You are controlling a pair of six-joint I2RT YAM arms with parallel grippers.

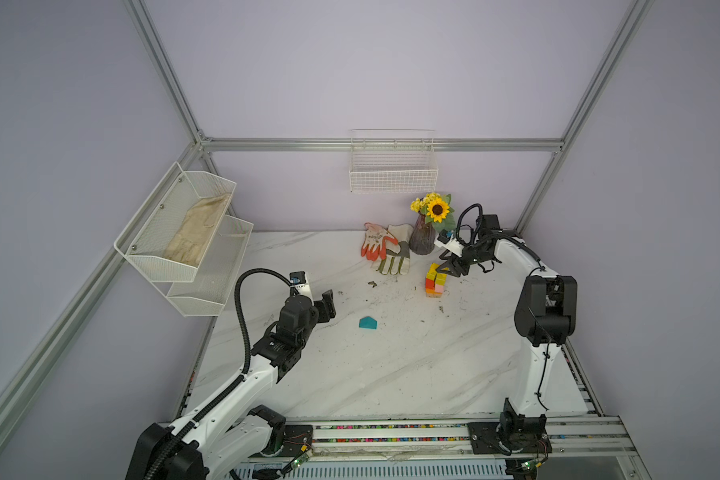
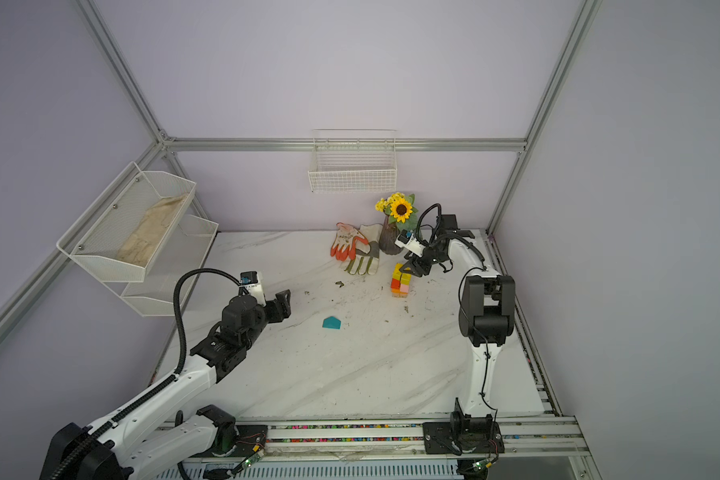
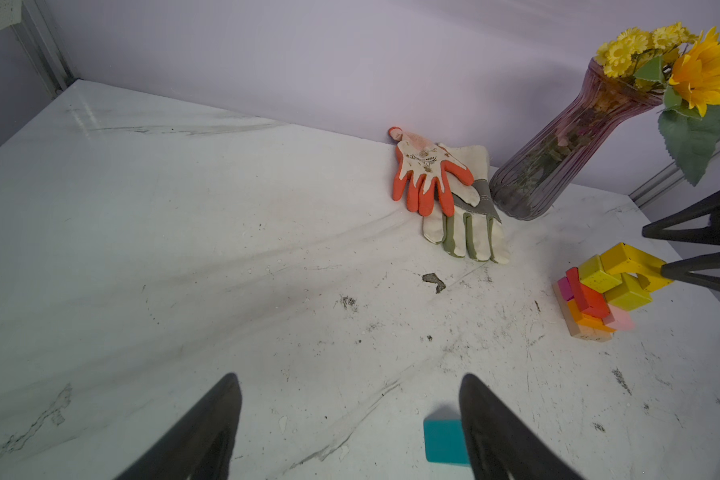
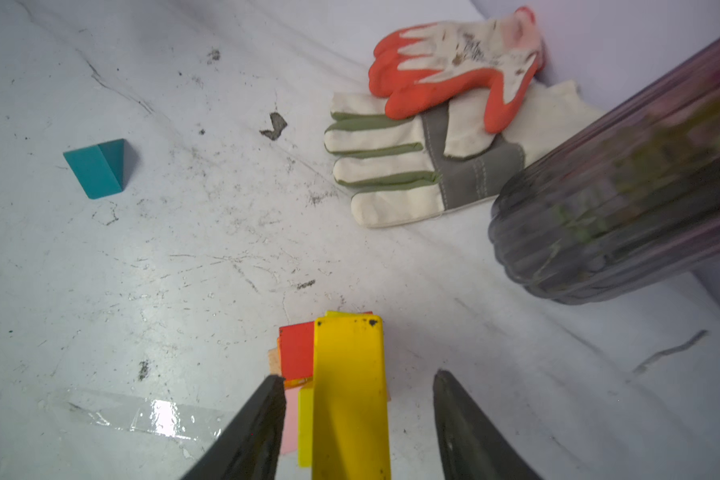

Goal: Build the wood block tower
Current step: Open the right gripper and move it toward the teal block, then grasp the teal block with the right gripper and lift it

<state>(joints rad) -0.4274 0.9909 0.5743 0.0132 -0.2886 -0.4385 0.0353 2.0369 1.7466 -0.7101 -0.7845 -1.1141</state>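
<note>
Right wrist view: my right hand [image 4: 357, 374] stands spread around the yellow block [image 4: 350, 415] topping the tower [image 1: 434, 286], gripping nothing. Only 1 teal block [image 1: 368, 323] seems left to add, lying on the surface [image 1: 391, 365] near my wide-spread left hand [image 3: 348, 374].

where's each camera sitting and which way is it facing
Top views: high over the table's near edge, looking down and back; left gripper and right gripper with their arms show.
Left wrist: low over the table, facing gloves, vase and tower; own fingers show.
Right wrist: above the tower, looking down past the yellow block; own fingers show.
Shared: both wrist views catch the teal block.
</note>
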